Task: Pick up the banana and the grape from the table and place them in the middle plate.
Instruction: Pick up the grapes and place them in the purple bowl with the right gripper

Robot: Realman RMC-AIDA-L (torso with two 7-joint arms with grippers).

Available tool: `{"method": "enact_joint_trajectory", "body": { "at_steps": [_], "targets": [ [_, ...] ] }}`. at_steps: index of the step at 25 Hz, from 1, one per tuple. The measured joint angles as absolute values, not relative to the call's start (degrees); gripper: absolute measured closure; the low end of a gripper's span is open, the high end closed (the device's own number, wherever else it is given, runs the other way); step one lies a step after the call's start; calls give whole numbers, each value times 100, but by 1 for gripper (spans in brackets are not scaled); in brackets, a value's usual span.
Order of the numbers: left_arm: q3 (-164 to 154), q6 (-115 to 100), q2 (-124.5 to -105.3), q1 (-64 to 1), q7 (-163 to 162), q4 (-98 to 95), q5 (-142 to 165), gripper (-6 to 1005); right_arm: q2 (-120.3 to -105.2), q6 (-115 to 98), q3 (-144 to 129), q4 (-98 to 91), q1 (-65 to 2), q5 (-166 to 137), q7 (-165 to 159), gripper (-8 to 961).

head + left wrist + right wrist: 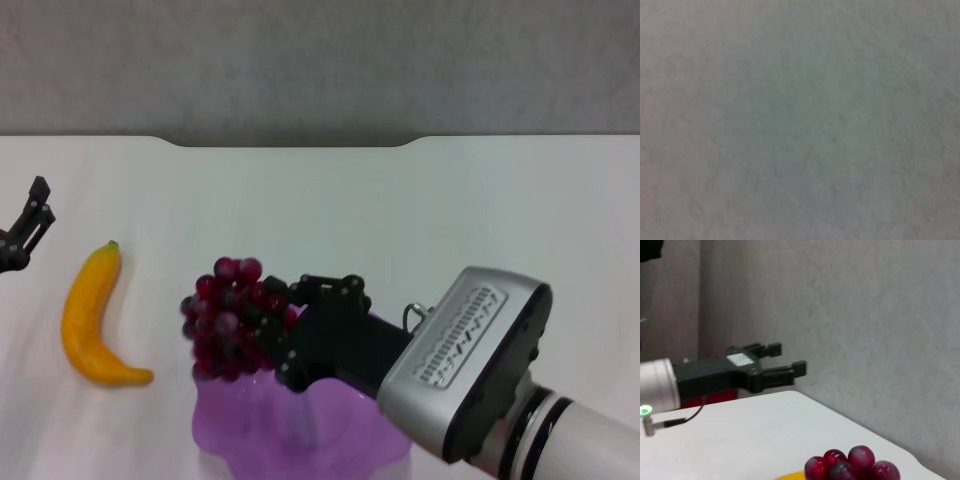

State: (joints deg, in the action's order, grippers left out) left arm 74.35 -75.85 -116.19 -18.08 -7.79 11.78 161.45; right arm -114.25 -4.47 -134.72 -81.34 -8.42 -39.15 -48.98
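From the head camera I see my right gripper (262, 340) clamped on the grape (228, 318), a knobbly bunch of glossy dark red-purple spheres, held up over the far rim of the middle plate (250, 425). That plate is translucent purple plastic with a wavy, scalloped edge, sitting at the near edge of the white bench (420, 220); part of it is hidden under my black gripper body and the silver, ribbed wrist housing. The bunch looks lifted clear of the plate, though I cannot tell how far.

The banana (92, 318) lies flat on the bench to the left of the plate, smooth and yellow-orange, curved, its small green stem tip pointing away from me. It is apart from both plate and grapes.

My left gripper (28, 232) hangs at the far left, beyond the banana; in the right wrist camera it (785, 360) shows its black fingers spread with nothing between them.

The bench surface is plain and smooth, with a notched far edge against a grey speckled wall, and broad open room behind and right of the plate
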Motion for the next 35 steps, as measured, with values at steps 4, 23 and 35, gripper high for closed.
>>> {"method": "enact_joint_trajectory", "body": {
  "at_steps": [4, 23, 35],
  "targets": [
    [7432, -7700, -11620, -1804, -619, 1178, 16146, 119, -11417, -263, -13589, -8126, -856, -3917, -4811, 690],
    [7423, -7831, -11622, -1789, -590, 1185, 16146, 119, -11441, 7, -13719, -7832, -791, -3660, -4843, 697],
    [7427, -7889, -11619, -1784, -589, 1187, 16146, 119, -11439, 9, -13695, -7439, -914, -3325, -4850, 699]
  ]
}}
